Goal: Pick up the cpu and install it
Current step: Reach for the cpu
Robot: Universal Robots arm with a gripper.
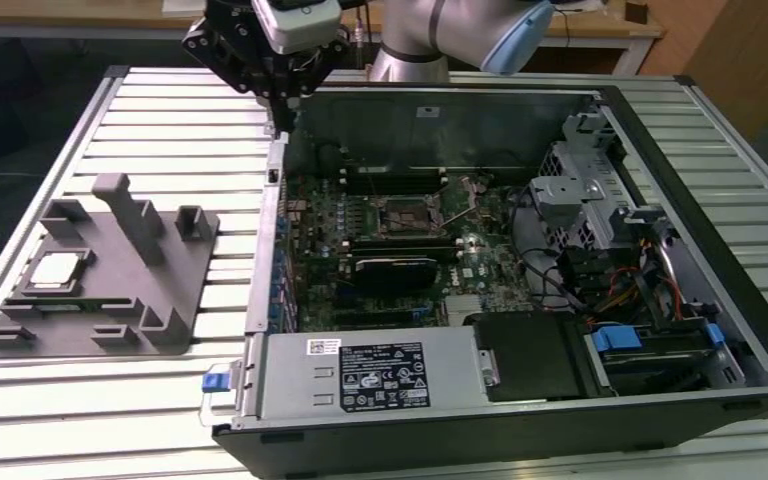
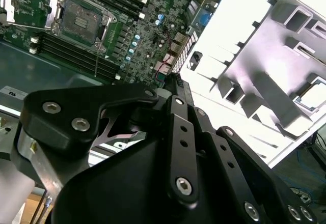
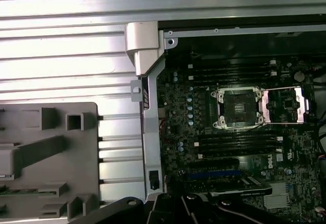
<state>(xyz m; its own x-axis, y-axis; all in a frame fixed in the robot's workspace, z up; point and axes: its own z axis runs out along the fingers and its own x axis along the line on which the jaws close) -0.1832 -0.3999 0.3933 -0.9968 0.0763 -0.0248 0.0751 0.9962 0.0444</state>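
The cpu [image 1: 57, 272], a small silver-topped square, lies in a pocket of the grey fixture [image 1: 104, 290] on the exterior view's left; in the second wrist view the cpu [image 2: 311, 94] shows at the picture's edge. My gripper [image 1: 281, 118] hangs high over the far left corner of the open computer case, well away from the cpu. Its black fingers [image 2: 178, 94] sit together with nothing between them. The motherboard socket [image 1: 404, 212] [image 2: 81, 20] [image 3: 238, 108] lies bare, with its metal frame [image 3: 285, 105] swung open beside it.
The open computer case [image 1: 277, 300] lies on a slatted metal table [image 1: 157, 120]. Inside are memory slots [image 3: 237, 145], a power supply [image 1: 371, 372], a drive cage [image 1: 584, 190] and loose cables [image 1: 624, 285]. The fixture has upright posts [image 1: 124, 215].
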